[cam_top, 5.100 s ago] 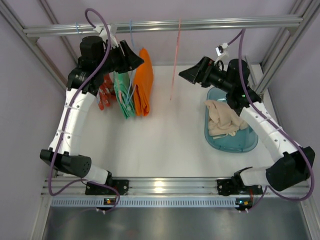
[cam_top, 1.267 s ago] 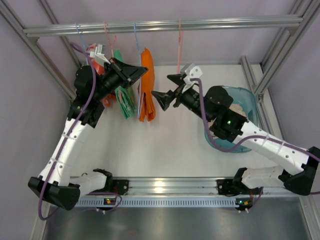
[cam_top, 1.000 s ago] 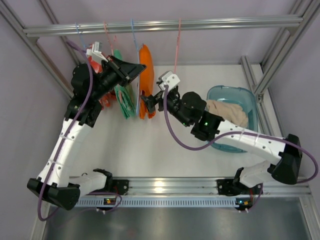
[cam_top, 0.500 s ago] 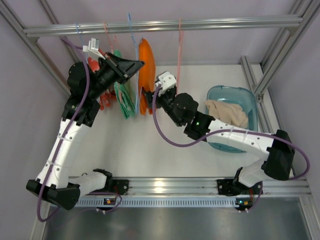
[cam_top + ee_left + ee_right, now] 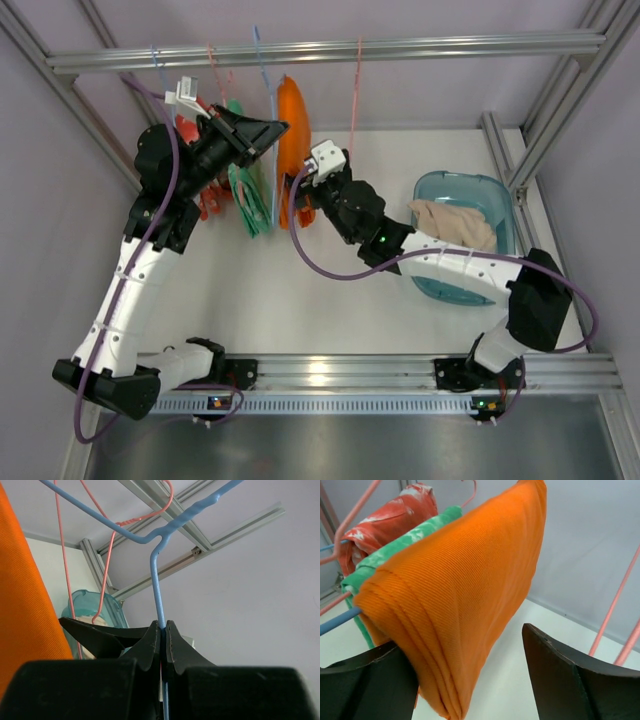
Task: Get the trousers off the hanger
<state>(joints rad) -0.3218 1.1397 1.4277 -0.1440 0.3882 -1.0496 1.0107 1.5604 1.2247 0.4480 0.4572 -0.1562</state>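
Folded orange trousers (image 5: 291, 130) hanging long-axis downward over blue hanger (image 5: 156, 580), above worktop's far part, slightly left of centre, left gripper (image 5: 163, 628) pinching the hanger, right gripper (image 5: 466, 641) spread around the trousers' lower fold.

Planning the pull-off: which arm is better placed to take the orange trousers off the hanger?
Right. The right gripper is open around the orange trousers, ready to close and pull; the left gripper is shut on the blue hanger.

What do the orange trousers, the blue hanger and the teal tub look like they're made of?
Orange trousers: soft matte cloth, knit or woven; a fine ribbed texture shows along the folds.
Blue hanger: thin wire, probably coated metal; smooth, with sharp bends.
Teal tub: probably translucent plastic; the walls look glossy and see-through.
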